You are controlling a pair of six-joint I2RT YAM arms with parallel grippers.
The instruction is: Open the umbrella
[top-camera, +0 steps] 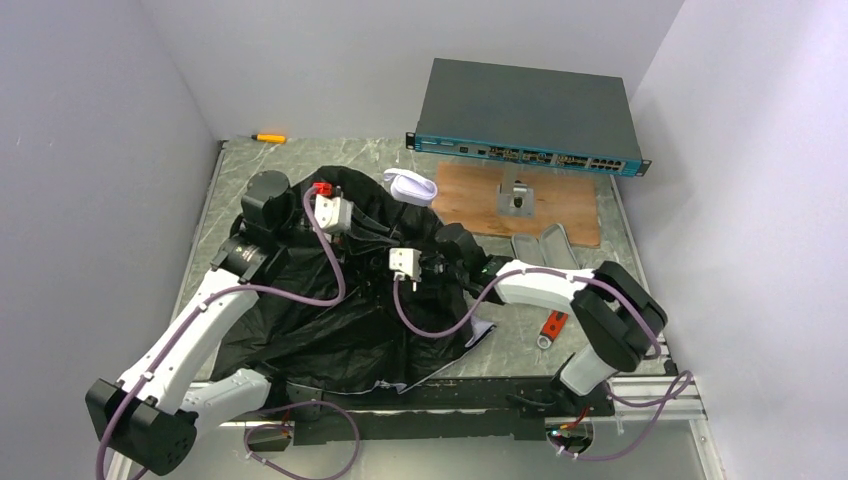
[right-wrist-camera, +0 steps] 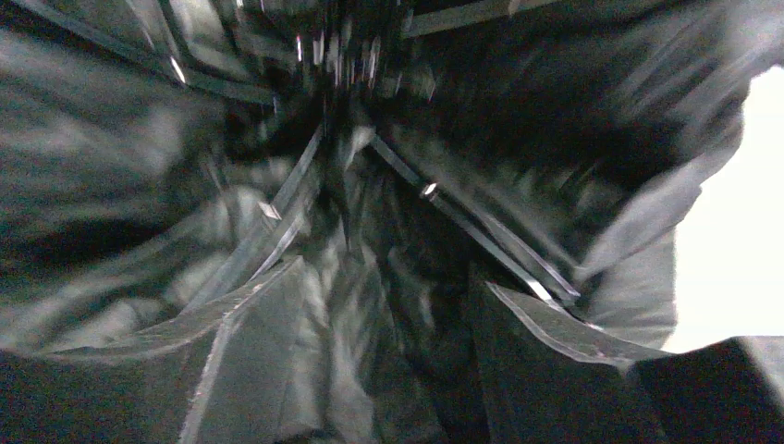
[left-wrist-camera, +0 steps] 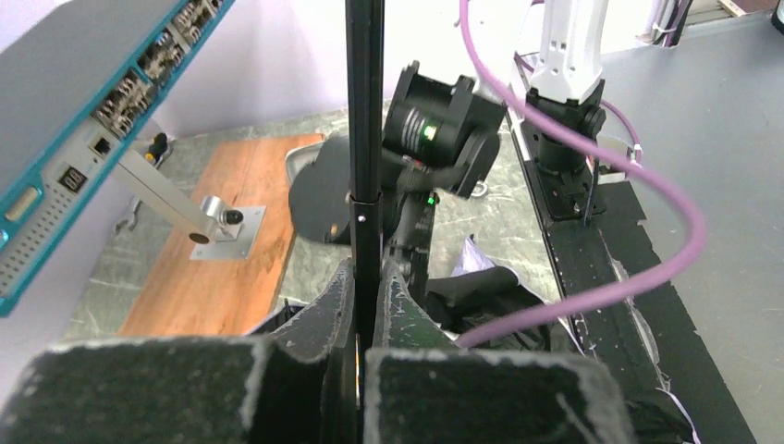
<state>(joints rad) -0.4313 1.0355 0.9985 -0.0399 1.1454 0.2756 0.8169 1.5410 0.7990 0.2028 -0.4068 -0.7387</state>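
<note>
The umbrella is held upright over the table with its black canopy (top-camera: 330, 330) spread in loose folds and its pale handle (top-camera: 410, 185) at the top. My left gripper (left-wrist-camera: 365, 277) is shut on the thin black shaft (left-wrist-camera: 365, 111), which runs straight up the left wrist view. My right gripper (right-wrist-camera: 398, 314) is pushed in among the canopy folds and metal ribs (right-wrist-camera: 481, 240). Its fingers (right-wrist-camera: 250, 324) stand apart with dark fabric between them. In the top view both gripper tips are hidden against the black cloth.
A dark grey box with a teal front (top-camera: 525, 115) stands at the back. A wooden board (top-camera: 570, 210) with a metal bracket (top-camera: 517, 198) lies before it. A grey case (top-camera: 545, 248) and a red tool (top-camera: 553, 325) lie to the right. An orange pen (top-camera: 268, 137) lies far left.
</note>
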